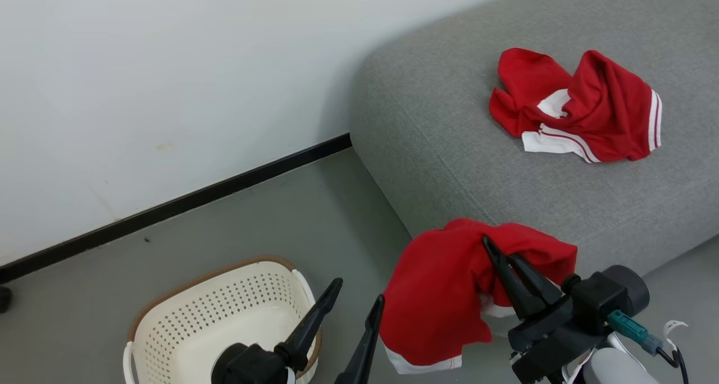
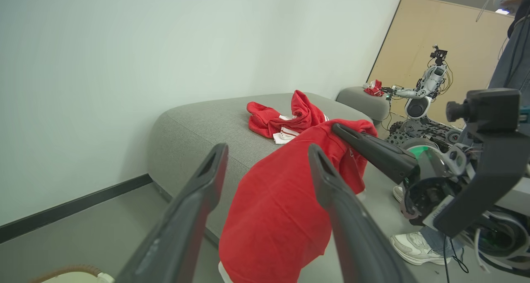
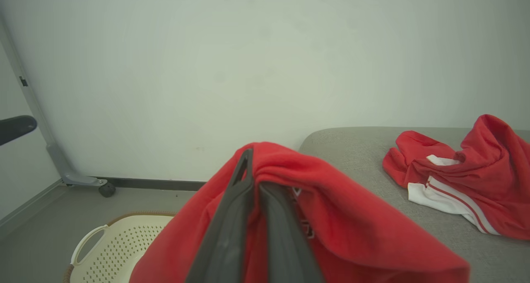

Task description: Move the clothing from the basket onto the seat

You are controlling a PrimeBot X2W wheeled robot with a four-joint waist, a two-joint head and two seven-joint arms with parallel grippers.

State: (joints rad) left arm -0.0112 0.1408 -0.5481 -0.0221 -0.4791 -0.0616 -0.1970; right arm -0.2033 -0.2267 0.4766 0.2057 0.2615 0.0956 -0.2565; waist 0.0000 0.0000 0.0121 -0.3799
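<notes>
We can read nothing: the print on the red garment (image 3: 352, 233), just beside the right claw (image 3: 253, 171), is illegible.

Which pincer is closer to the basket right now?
Left. The left pincer hangs open at the basket's right rim. The right pincer is farther right, shut on a red garment by the seat's front edge.

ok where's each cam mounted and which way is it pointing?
Head: on the head, facing down-forward at basket and seat; left gripper and right gripper at bottom.
Left wrist: on left arm, facing the seat; own open fingers, plus right gripper.
Right wrist: on right arm, facing the wall; own shut fingers.
Shared: held garment, and second garment lying on the seat.
</notes>
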